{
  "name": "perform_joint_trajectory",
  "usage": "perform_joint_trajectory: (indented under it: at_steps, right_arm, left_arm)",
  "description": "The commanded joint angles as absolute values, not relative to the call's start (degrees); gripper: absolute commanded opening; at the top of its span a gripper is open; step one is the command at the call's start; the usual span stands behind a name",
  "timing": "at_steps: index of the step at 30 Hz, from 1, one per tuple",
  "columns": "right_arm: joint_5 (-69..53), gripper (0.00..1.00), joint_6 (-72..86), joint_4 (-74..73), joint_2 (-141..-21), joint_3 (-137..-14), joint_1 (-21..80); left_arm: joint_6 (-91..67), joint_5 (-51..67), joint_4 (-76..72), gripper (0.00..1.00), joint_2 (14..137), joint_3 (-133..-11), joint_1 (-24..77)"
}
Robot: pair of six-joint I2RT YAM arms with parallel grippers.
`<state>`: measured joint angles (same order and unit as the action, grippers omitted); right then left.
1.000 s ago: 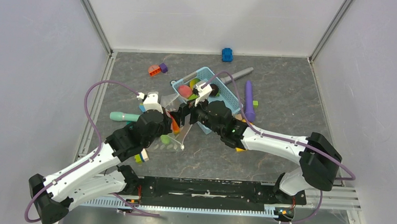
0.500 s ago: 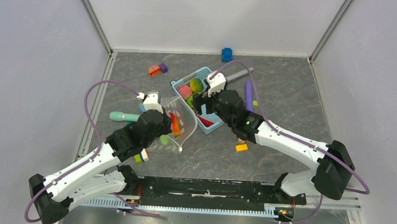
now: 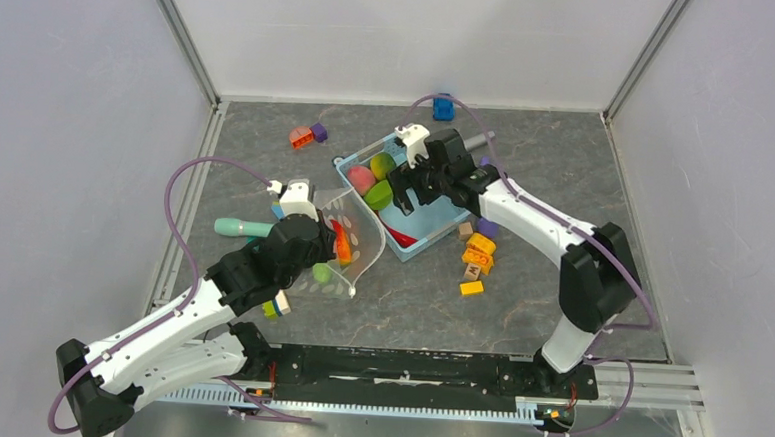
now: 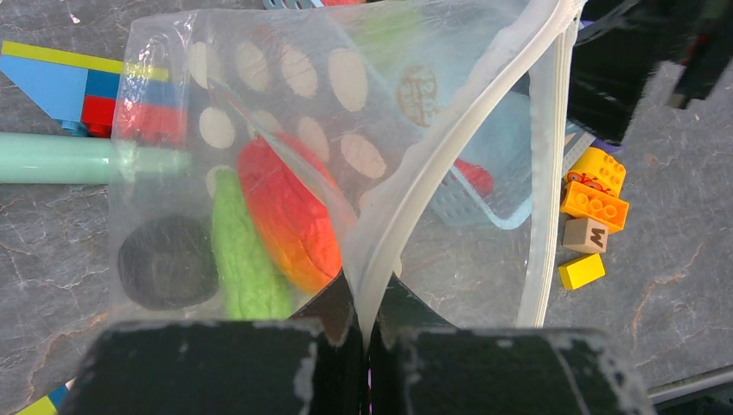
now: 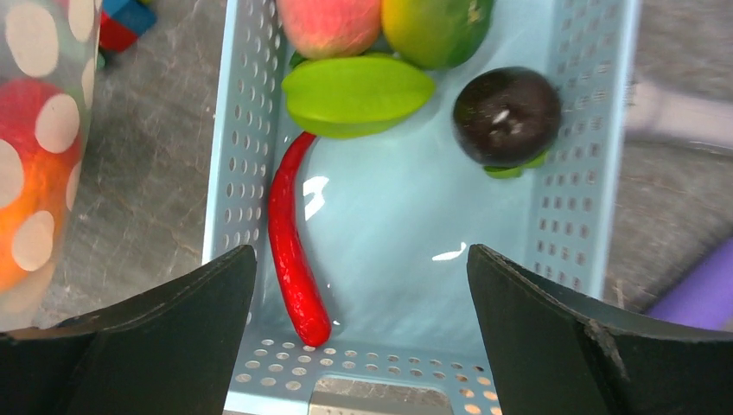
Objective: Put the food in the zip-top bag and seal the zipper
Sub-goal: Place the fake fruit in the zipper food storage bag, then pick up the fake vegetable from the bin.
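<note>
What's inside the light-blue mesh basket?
Pink peach, yellow-green mango, flat green fruit, dark round fruit, long red chilli. The right gripper hides part of the light-blue basket.

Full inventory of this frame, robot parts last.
Light-blue perforated plastic basket: 1, centre.
Toy food in basket: 5; pink peach, yellow-green mango, green star fruit, dark-brown round fruit, red chilli.
Clear white-dotted plastic zip-top bag: 1, left of basket, mouth open.
Toy food in bag: 3; orange-red piece, green piece, dark round piece.
Block cluster: orange, yellow, lettered; right of basket.
Block pair: orange, purple; far left.
Blue toy: 1, far edge.
Sticks: 3; grey stick behind basket, purple stick beside it, mint stick left of bag.
Left end effector: shut on bag's mouth edge.
Right end effector: open, over basket.
</note>
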<state>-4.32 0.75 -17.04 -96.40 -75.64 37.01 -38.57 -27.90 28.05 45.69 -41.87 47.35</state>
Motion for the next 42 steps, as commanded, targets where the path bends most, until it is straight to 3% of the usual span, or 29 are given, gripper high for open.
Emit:
perform_joint_trajectory:
  at_steps: [1, 17, 42]
  right_arm:
    - [-14.07, 0.98, -3.25, -22.84, -101.5, -81.38, 35.78]
    - [-15.66, 0.89, -5.51, -24.86, -109.54, -82.68, 34.98]
    - [-19.58, 0.84, -8.44, -26.68, -115.97, -83.41, 35.41]
  left_arm:
    - [-37.29, -28.56, 25.86, 0.02, 45.16, -42.05, 47.19]
    - [-37.27, -28.65, 25.84, 0.02, 45.48, -42.1, 47.14]
    - [-37.13, -29.09, 25.75, 0.02, 46.69, -42.28, 47.13]
